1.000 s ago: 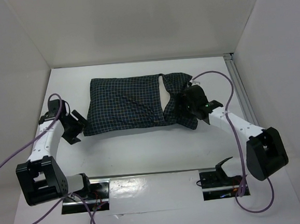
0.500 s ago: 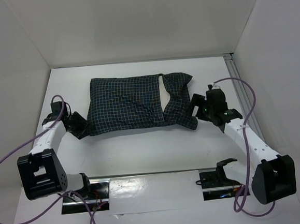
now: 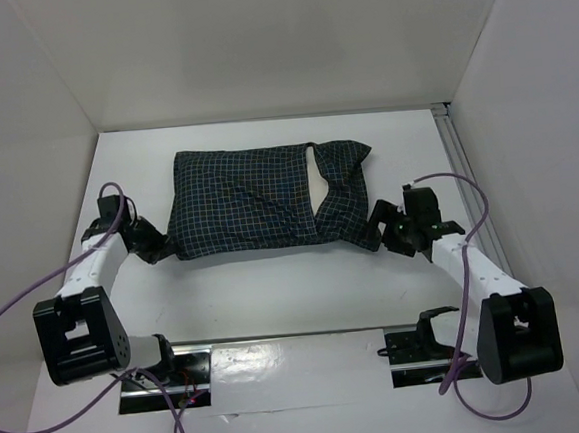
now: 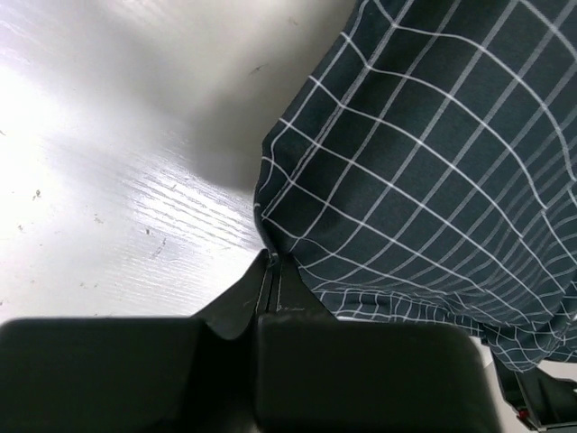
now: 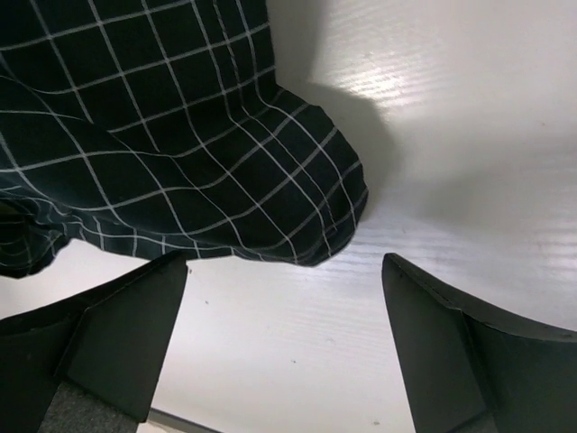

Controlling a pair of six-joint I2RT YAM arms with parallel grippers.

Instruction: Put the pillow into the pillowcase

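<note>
Pillow [image 3: 319,179] fills pillowcase [image 3: 238,200]; left jaws seemingly pinch its corner, right jaws wide.

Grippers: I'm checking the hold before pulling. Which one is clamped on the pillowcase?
The left gripper, shut on a corner of the pillowcase. The right gripper is open beside the fabric, holding nothing.

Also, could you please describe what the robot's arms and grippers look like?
The left arm and right arm have white links, boxy black joints and trailing purple cables. The left gripper and right gripper are matte black, with flat wedge-shaped fingers.
</note>
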